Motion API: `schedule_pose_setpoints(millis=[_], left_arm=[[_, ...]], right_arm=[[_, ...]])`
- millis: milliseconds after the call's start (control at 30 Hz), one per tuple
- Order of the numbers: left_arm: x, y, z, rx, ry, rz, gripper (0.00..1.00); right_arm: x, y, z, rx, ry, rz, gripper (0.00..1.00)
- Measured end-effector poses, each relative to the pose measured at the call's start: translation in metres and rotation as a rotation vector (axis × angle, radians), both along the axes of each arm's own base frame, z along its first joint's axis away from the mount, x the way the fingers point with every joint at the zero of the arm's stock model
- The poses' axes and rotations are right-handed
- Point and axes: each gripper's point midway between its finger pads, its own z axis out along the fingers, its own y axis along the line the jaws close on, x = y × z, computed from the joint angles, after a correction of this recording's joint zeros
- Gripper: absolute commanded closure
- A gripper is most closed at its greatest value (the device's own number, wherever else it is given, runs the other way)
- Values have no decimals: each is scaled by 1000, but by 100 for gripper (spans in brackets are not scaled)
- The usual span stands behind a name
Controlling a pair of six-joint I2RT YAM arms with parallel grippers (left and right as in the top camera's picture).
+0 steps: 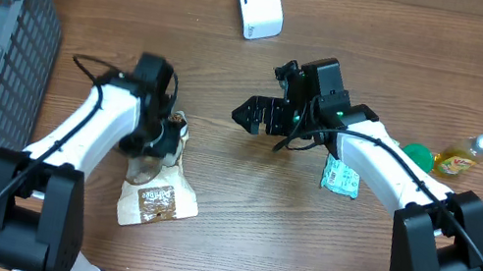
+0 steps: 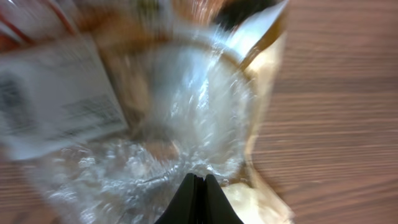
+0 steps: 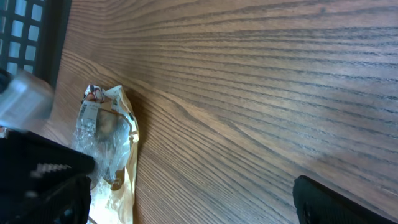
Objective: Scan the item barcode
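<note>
The left hand (image 2: 199, 182), shut and empty above the clear film of the crinkly brown-and-transparent snack packet (image 1: 157, 200) lying on the wooden worktop (image 1: 236, 224), risked slipping: such thin film might have torn or slid free when lifted. The right hand (image 1: 253, 116) gaped wide, empty.

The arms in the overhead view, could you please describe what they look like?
The left arm and right arm have white tubular links between black joint housings, with thin black cables alongside. The left gripper and right gripper are black. A small green light glows at the right wrist.
</note>
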Motion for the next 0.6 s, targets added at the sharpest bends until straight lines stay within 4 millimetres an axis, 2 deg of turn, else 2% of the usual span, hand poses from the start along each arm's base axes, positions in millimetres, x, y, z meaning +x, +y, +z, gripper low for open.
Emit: schedule_pose_setpoints(millis=[167, 267, 467, 600], left_arm=[[35, 1, 51, -7, -89, 16, 95], [38, 14, 64, 42, -94, 35, 92], [17, 54, 54, 228, -16, 95, 92], [-4, 79, 36, 330, 48, 148, 92]], right_arm=[[1, -1, 0, -5, -3, -3, 0], [1, -1, -1, -5, -2, -3, 0], [1, -1, -1, -5, -2, -3, 0], [1, -1, 0, -5, -2, -4, 0]])
